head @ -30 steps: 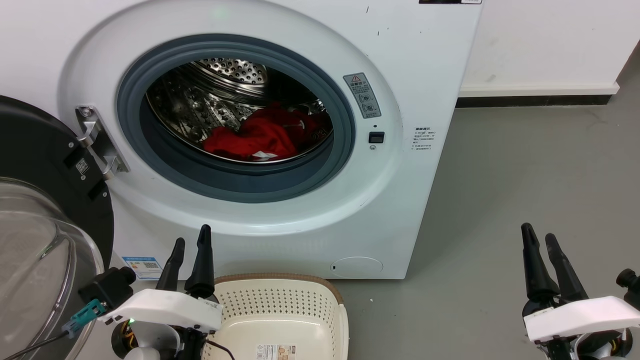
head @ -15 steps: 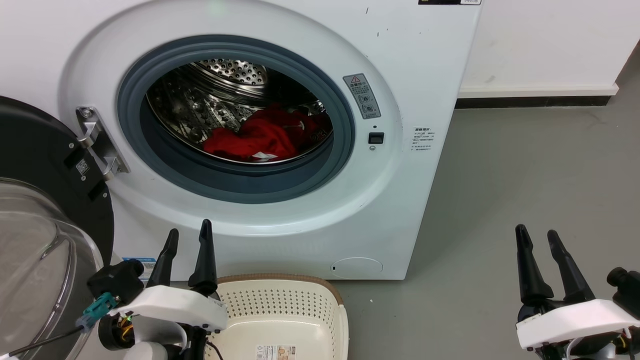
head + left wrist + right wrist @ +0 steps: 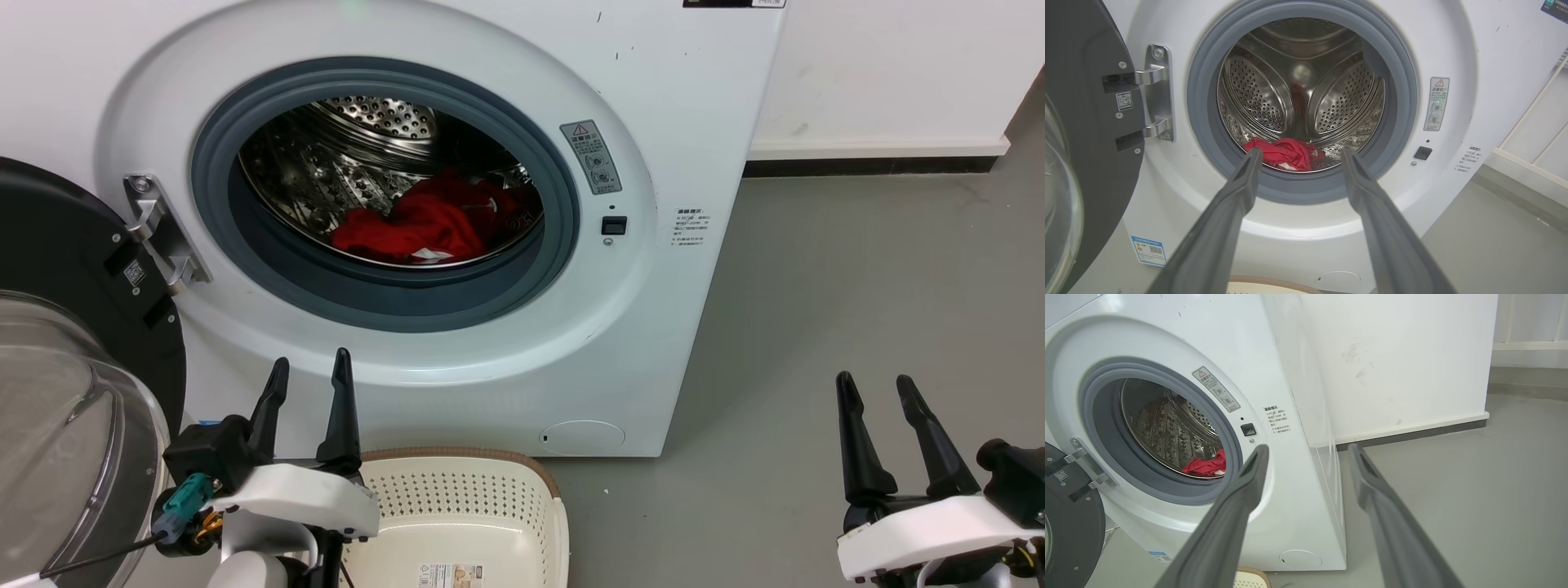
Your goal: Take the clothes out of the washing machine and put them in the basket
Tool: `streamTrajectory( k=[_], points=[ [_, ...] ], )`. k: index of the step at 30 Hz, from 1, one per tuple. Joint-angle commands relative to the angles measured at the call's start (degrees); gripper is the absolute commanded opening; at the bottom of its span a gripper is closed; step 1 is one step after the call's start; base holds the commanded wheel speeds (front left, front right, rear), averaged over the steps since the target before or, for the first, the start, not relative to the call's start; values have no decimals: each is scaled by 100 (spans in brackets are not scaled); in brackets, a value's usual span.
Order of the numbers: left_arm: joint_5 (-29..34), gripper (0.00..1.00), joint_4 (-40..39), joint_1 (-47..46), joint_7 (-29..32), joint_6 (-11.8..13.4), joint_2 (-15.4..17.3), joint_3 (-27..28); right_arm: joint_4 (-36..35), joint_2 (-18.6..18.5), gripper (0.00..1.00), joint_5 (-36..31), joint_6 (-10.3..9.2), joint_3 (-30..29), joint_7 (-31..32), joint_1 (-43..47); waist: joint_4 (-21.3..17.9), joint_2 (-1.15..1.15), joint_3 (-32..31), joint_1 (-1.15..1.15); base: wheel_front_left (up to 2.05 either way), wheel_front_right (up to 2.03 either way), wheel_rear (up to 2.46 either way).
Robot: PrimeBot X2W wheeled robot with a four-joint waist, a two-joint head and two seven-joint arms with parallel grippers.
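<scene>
Plainly the red garment (image 3: 424, 224) sets the terms. It lies crumpled in a low heap on the bottom of the perforated steel drum (image 3: 1302, 94), toward the front and a little right of centre, just behind the grey door seal (image 3: 392, 306) of the washing machine (image 3: 694, 98). It looks like thin, soft cloth, so I judge it light, limp and in no way fragile. It should bunch and trail rather than keep a shape, and a loose end could drag over the seal's lip. The best hold is probably the raised fold at the top of the heap, pinched deep enough to catch several layers, rather than the flat edge by the white label (image 3: 429, 255). The left gripper (image 3: 312, 359) hangs below the porthole beside the basket (image 3: 457, 498), fingers spread and holding nothing, aimed at the opening. The right gripper (image 3: 873, 379) sits over the grey floor (image 3: 857, 269) to the machine's right, its fingers likewise apart. The basket stands at the machine's foot.
</scene>
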Motion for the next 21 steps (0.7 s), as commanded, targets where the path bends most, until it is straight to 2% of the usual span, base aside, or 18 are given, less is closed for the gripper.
streamTrajectory(
  k=[1, 21],
  points=[
    [190, 100, -62, -89, -60, 46, 49, -39, -113, -11, 100, -211, -1, -7, -48, 28, 2, 0, 3, 0, 0, 0, 0],
    [1055, 100, 5, -58, -299, 248, 98, -135, -312, -11, 100, -1220, -1, 48, -117, 132, -12, 0, 23, 0, 0, 0, 0]
  ],
)
